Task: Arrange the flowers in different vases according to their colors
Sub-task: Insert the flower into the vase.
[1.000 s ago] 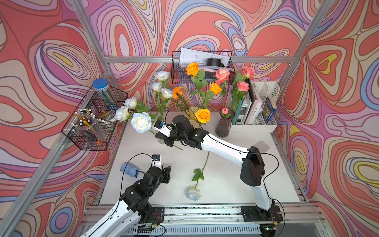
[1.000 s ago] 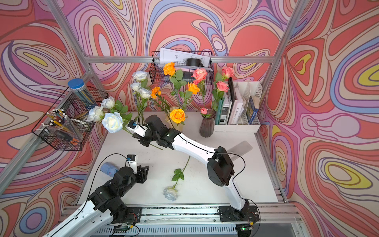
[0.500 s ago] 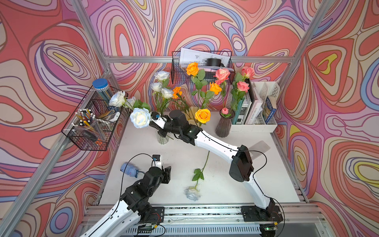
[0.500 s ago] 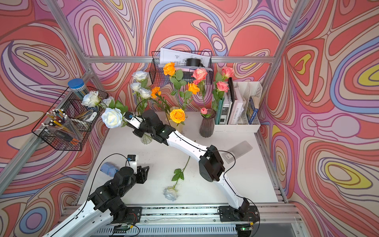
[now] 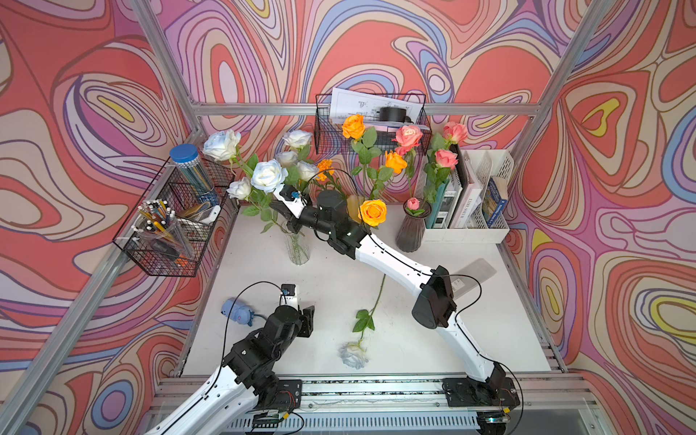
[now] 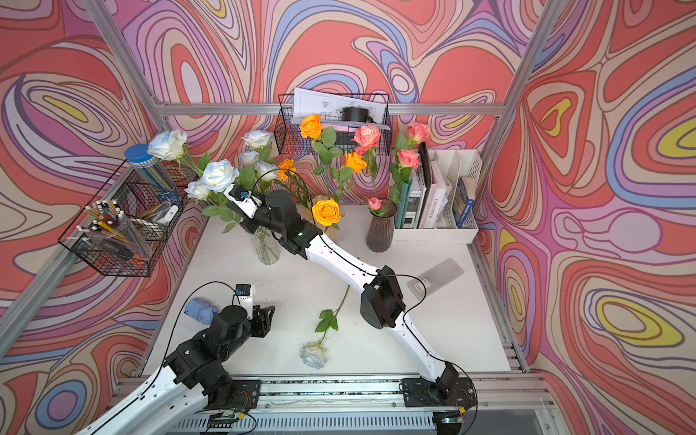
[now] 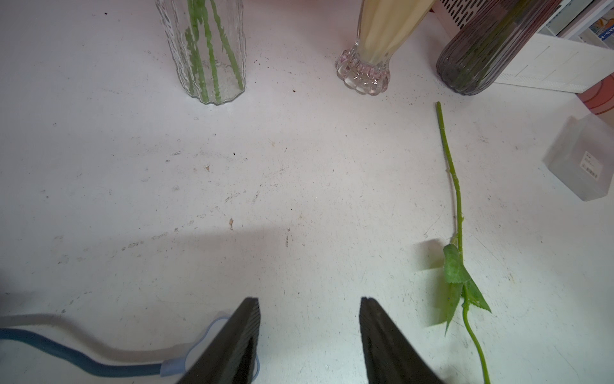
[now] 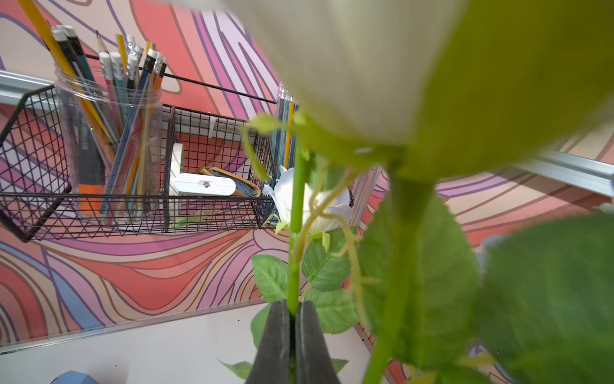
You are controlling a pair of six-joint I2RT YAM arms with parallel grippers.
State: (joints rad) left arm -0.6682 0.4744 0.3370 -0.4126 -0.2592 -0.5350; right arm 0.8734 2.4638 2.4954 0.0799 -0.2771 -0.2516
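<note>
Right hand: jaws pressed together on a white rose stem, its leaves crowding close around. Directly under the hand stands the clear glass vase, with green stems in it. Cannot tell whether the held stem's foot is inside the mouth.

Risks: letting go too soon drops the flower onto the bench; a sideways push tips the vase; leaves snag neighbouring blooms.

Left hand: jaws apart, empty. A loose white rose lies on the bench near it.
</note>
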